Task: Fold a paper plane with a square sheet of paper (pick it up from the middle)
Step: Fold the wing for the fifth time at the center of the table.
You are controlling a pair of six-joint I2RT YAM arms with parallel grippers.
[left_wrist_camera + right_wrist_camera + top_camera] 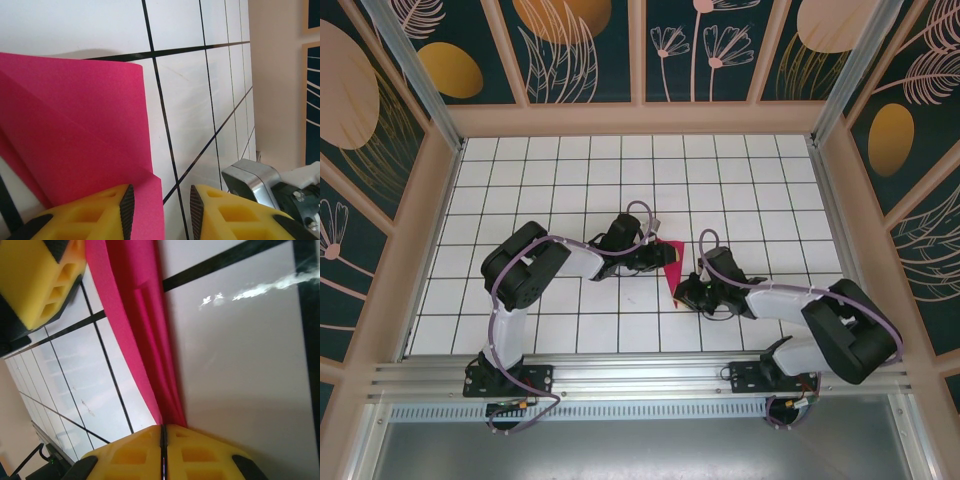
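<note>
Lab test cell: gridded table [570, 180], aluminium rail [640, 372] (floral-print walls [580, 50])

The left end effector [658, 256] and the right end effector [686, 293] are crowding the middle of the bench [520, 170]. The paper [672, 265] is standing between them, so hardly any gap is showing there. The left arm [530, 270] and the right arm [820, 315] are lying across the near tiles and blocking that way in. The far tiles are lying open. Walls [640, 118] are fencing the bench on three sides.
</note>
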